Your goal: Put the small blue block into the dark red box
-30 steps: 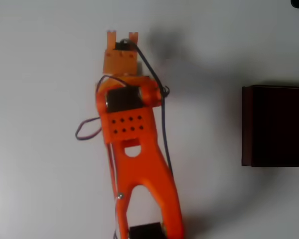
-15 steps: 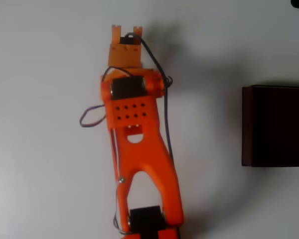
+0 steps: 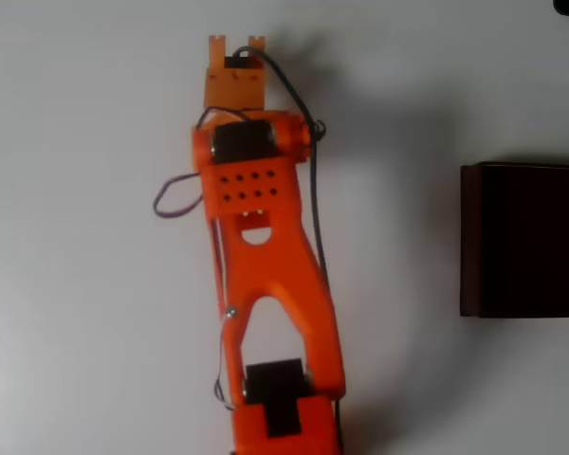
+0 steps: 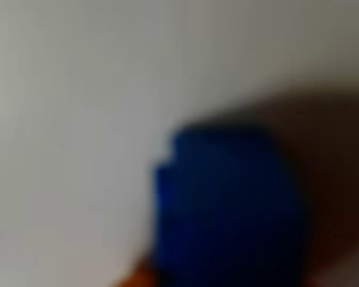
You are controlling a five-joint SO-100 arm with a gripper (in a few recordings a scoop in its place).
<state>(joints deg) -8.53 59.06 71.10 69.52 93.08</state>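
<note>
In the wrist view the small blue block (image 4: pixel 227 209) is seen as a blurred deep-blue shape toward 5 o'clock. The gripper's opening cannot be told.

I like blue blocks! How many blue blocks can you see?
1. The small blue block fills the blurry wrist view, close to the camera. More could hide under the arm in the overhead view.

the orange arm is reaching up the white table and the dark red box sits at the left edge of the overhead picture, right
Not quite. In the overhead view the dark red box sits at the right edge, not the left. The orange arm does reach up the white table, well apart from the box.
</note>
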